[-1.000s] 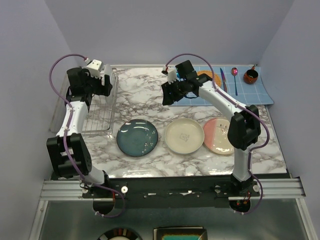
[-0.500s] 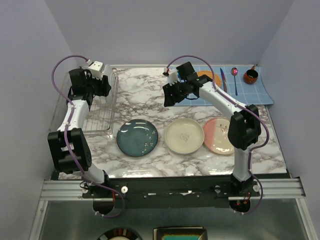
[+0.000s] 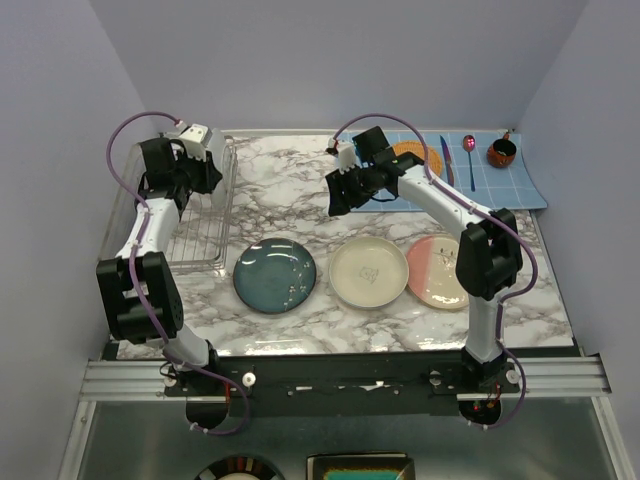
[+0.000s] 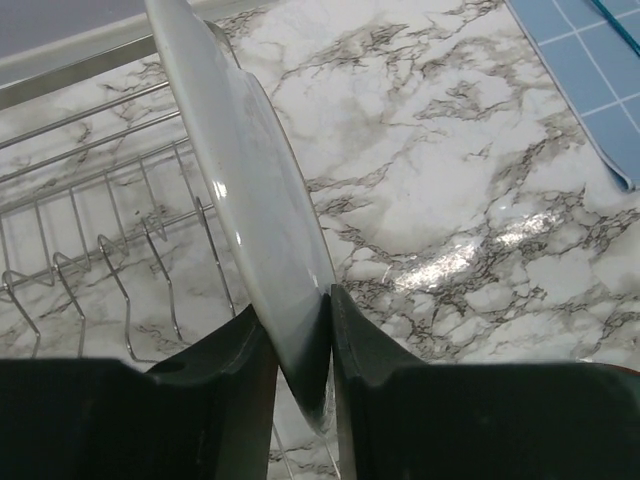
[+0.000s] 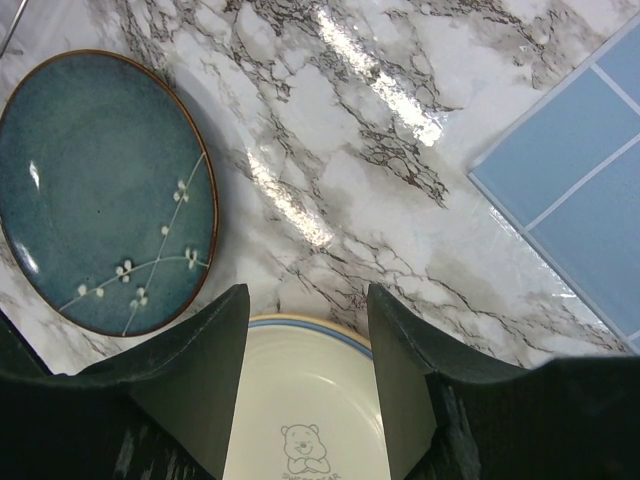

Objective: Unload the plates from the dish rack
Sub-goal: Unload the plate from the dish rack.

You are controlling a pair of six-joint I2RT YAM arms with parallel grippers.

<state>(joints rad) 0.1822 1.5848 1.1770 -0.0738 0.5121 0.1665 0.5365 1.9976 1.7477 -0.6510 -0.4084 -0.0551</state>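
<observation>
The marble tabletop (image 3: 300,190) carries everything: the wire dish rack (image 3: 200,240) at its left side, a blue mat (image 3: 500,185) at the far right, and three plates lying flat in a row along the near side, a teal plate (image 3: 274,275), a cream plate (image 3: 368,272) and a pink and cream plate (image 3: 432,275). One white plate (image 4: 240,170) stands on edge in the dish rack, tilted among the upright wires, and it is the only one I can see there. The left end effector (image 4: 298,318) is clamped on its rim, one finger against each face, biting only a narrow strip. The right end effector (image 5: 305,300) hangs above the tabletop with its jaws apart and nothing between them, over bare marble just beyond the teal plate and the cream plate. The risk lies in that thin hold: glazed ceramic is slick and most of the plate's weight sits away from the fingers, so on lifting it could pivot or slide out and drop onto wire or marble. Drawn out at a slant, its edge may also snag an upright wire and drag the rack along.
</observation>
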